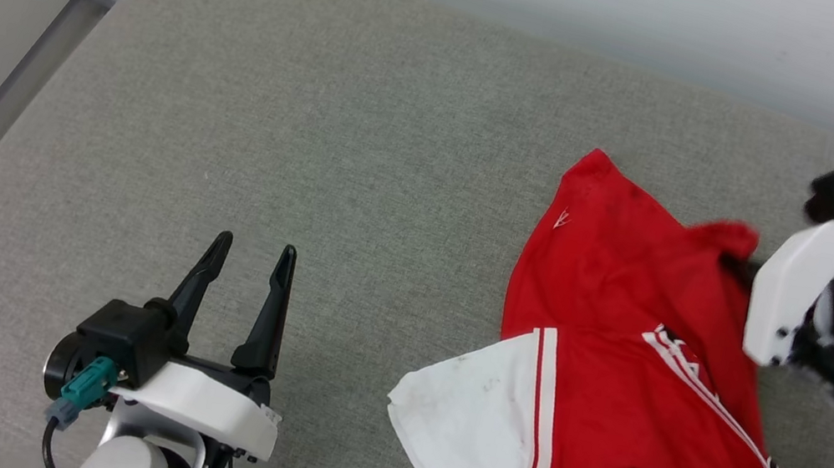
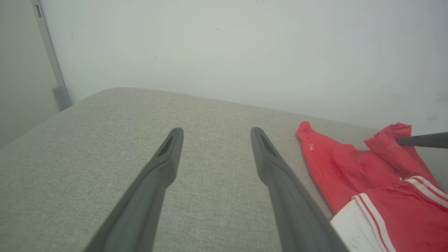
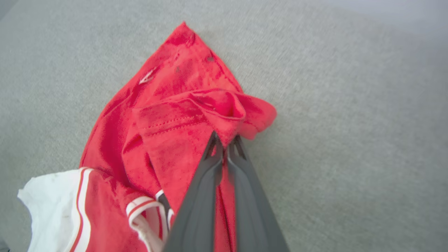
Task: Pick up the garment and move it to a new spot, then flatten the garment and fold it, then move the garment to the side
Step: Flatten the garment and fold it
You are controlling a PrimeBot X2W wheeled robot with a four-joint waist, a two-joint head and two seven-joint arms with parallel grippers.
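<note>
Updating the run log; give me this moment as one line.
right gripper: jaws shut on garment edge | left gripper: jaws open, empty | garment: crumpled on grey cushion

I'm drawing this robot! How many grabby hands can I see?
2. The left gripper is at lower left over the cushion, jaws open. The right gripper is at the right, jaws shut on a fold of the garment.

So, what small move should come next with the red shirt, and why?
Probably lift the right pincer a little: it is shut on a fold of the red jersey T-shirt with white sleeves, which lies crumpled on the grey fabric cushion. The left pincer is open, apart from it.
</note>
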